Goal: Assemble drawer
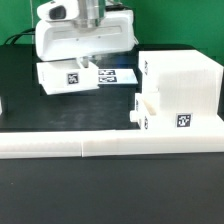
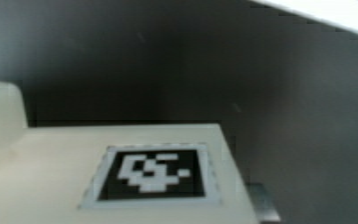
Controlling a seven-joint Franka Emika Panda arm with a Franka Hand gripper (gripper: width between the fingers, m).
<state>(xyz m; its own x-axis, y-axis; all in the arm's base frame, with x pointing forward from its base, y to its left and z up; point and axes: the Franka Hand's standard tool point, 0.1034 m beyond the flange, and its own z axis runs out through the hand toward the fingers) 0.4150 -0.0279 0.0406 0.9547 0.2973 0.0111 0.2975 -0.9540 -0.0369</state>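
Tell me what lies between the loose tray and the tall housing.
The marker board lies flat between the loose tray and housing; the exterior view shows it.

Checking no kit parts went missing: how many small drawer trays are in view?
2. The first tray is held in the hand, on the exterior view's left; the second tray sits against the housing. More may be hidden inside it.

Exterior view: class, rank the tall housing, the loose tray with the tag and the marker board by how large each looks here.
1. tall housing: plainly the largest.
2. loose tray: clearly smaller.
3. marker board: the smallest as seen, though the tray may hide part of it.
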